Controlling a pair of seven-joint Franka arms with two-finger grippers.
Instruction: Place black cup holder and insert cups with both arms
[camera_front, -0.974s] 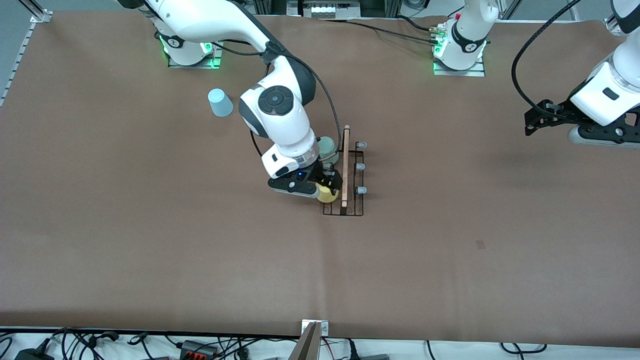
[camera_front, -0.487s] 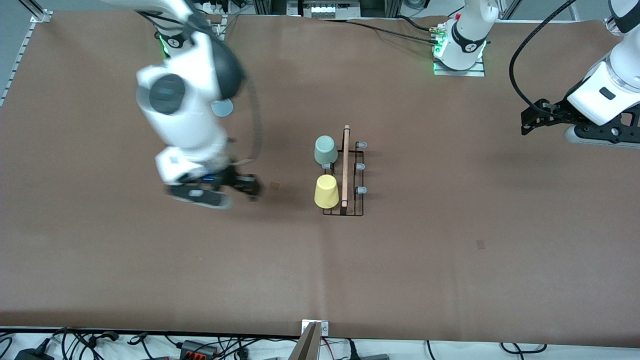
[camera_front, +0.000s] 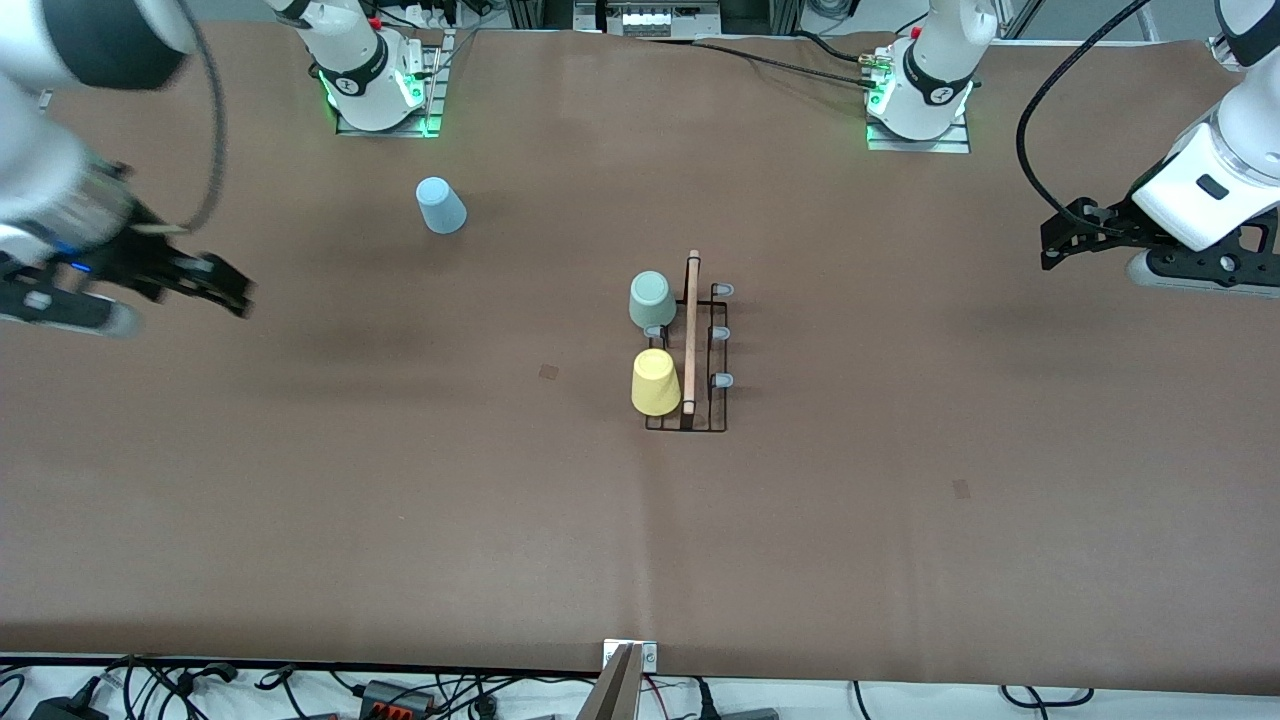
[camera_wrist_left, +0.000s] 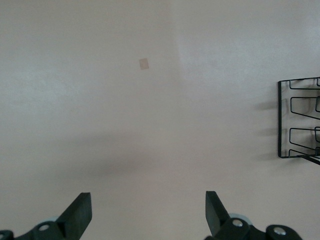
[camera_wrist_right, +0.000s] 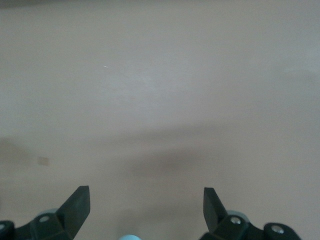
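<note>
Yellow cup (camera_front: 655, 382) nearest the camera, on the black cup holder (camera_front: 688, 355) mid-desk (camera_front: 640, 520); sage green cup (camera_front: 651, 299) next on the rack. Light blue cup (camera_front: 440, 205) farthest, loose near the right arm's base. Right claw (camera_front: 232, 295) and left claw (camera_front: 1052, 245) both wide, empty, over bare desk ends.

Pastel cups, a black wire rack and a plain brown table

The black cup holder (camera_front: 700, 360) is thin black wire with a light wooden rod and pale blue peg caps. On it sit a sage green cup (camera_front: 651, 299) and a yellow cup (camera_front: 655, 382). A light blue cup (camera_front: 440, 205) stands apart from the holder, toward the right arm's base. The table (camera_front: 900, 520) is uniform matte brown. Both arms are white with black grippers.
</note>
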